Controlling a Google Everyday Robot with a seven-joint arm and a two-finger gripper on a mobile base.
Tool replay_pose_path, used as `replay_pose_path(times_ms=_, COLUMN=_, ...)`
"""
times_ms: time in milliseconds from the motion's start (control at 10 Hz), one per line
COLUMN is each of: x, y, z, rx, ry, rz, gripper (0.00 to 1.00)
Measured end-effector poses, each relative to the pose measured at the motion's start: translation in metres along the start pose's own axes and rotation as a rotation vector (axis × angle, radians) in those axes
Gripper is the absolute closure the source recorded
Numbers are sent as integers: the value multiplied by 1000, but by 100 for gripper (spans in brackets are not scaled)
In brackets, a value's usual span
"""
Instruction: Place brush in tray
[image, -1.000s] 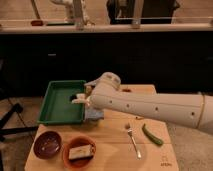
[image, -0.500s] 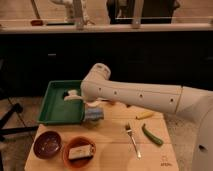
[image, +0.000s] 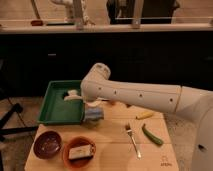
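Observation:
The green tray (image: 56, 111) sits at the table's back left. My white arm reaches in from the right across the table, and my gripper (image: 75, 96) is over the tray's right part. The white brush (image: 71, 95) shows at the gripper, its rounded head sticking out to the left over the tray's floor. The rest of the brush is hidden behind my arm. I cannot tell whether the brush rests on the tray or hangs above it.
A maroon bowl (image: 47, 144) and an orange bowl (image: 79, 151) holding a white packet stand at the front left. A grey-blue object (image: 93, 115) lies by the tray's right rim. A silver fork (image: 132, 140), a green pod (image: 152, 135) and a yellow piece (image: 144, 115) lie to the right.
My arm has swung left, carrying the brush a little further in over the tray.

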Motion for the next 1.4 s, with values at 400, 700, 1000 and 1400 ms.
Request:
replay_pose_path(times_ms=400, x=-23, y=-11, z=8, rx=4, ry=-10, rz=-79, gripper=100)
replay_pose_path(times_ms=700, x=-85, y=-18, z=30, rx=-6, ry=-34, rz=-183, gripper=100)
replay_pose_path(times_ms=1000, x=-133, y=-22, z=50, rx=-31, ry=-74, rz=-303, gripper=100)
replay_pose_path(times_ms=1400, x=-147, y=-27, z=75, rx=-100, ry=-147, rz=-456, gripper=100)
